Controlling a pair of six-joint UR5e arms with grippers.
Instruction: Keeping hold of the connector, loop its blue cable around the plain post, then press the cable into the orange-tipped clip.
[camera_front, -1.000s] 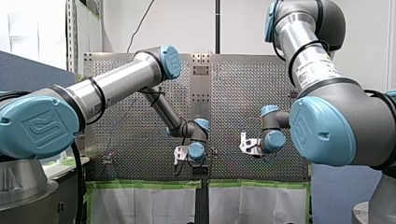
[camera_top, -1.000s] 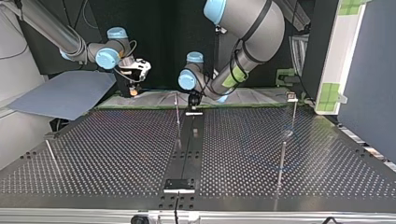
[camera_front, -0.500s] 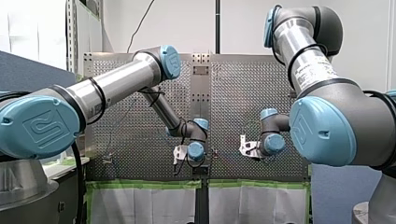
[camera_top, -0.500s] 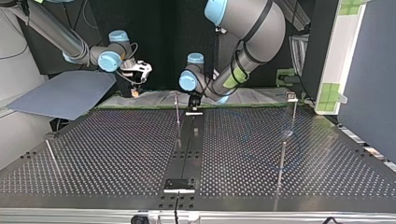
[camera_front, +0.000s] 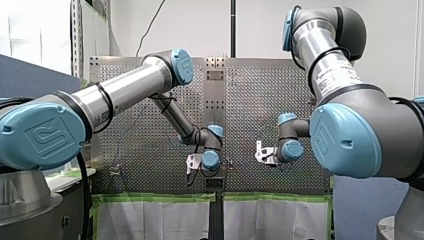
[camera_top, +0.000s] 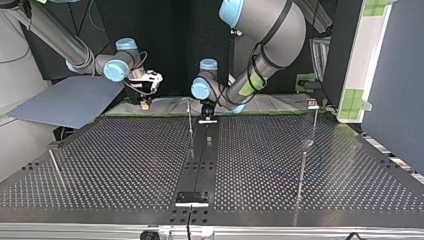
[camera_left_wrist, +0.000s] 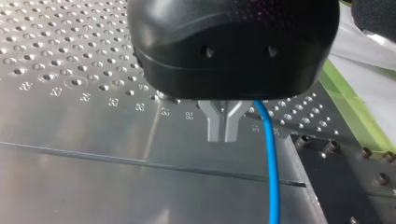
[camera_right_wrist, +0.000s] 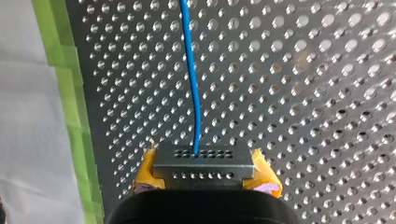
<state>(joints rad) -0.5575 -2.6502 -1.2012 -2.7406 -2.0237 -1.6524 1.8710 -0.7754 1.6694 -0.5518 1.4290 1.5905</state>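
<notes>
- Our right gripper (camera_right_wrist: 204, 176) is clamped on the connector (camera_right_wrist: 204, 163). Its yellow pads (camera_right_wrist: 145, 171) press the connector's two ends, with the face of small holes turned away from the wrist.
- The blue cable (camera_right_wrist: 191, 79) leaves the middle of that face and runs out over the perforated table (camera_top: 125, 160).
- We take the table's dark centre strip (camera_top: 202, 155) as our landmark. In the top view the right gripper hangs well apart from the strip's far end, by the table's green-taped edge (camera_right_wrist: 70, 93).
- Our left gripper (camera_left_wrist: 224, 127) sits just above the strip's far end. Its metal fingers (camera_left_wrist: 215, 126) are closed together with nothing visible between them. The cable passes just beside them and appears to lie outside the grip.
- A thin upright rod (camera_top: 190, 122) stands just beside the strip near its far end. Another rod (camera_top: 302, 175) stands well apart from the strip, on its other side. We cannot tell from here which is the plain post, nor make out the orange tip.
- We judge the looping step to be at its start, since we see no cable wrapped round any rod.
- The next move calls for swinging the connector round the plain post without loosening the clamp. The cable needs enough slack to bend round the post, yet low enough not to slip over its top. Pressing it into the clip comes after that.
</notes>
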